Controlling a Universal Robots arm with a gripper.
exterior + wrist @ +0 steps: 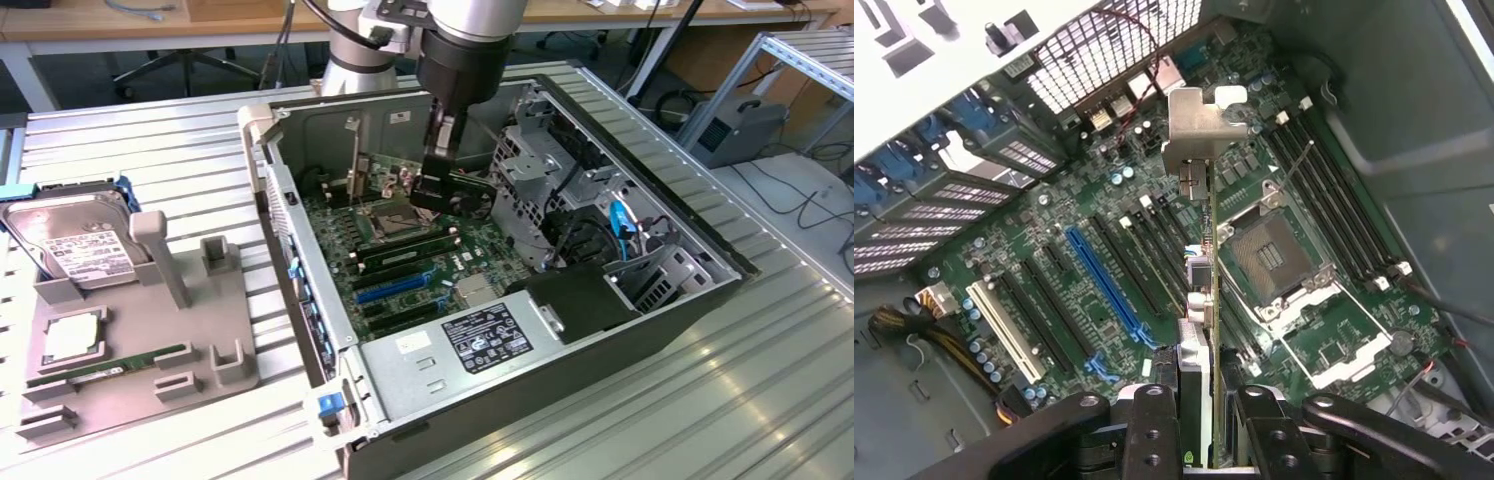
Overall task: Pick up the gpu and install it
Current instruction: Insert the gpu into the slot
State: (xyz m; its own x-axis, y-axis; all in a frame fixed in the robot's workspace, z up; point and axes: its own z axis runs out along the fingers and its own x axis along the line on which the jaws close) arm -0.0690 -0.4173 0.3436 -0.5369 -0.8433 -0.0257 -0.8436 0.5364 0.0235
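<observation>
We find the hand (1199, 420) clenched on the gpu (1199, 290), its two dark fingers (1154, 420) pressed against either face of the card, which we see edge-on in the wrist view. The card hangs upright inside the open computer case (667, 310), its silvery bracket (1199, 125) at the end away from the hand. It sits above the motherboard (1104, 250), over the strip between the bare CPU socket (1274, 250) and the row of expansion slots; we cannot tell whether its lower edge touches the board. Among those slots we note a long blue slot (1099, 280) and a white slot (1004, 330), both unfilled. In the exterior view the hand (438, 195) reaches down from the arm (461, 60) into the far middle of the case. Near the case's front corner lies the power supply with its label (487, 340). Well to the exterior view's left, on the ribbed metal tabletop (747, 400), a grey holder (134, 350) carries a hard drive (74, 245) and a green memory stick (127, 362).
</observation>
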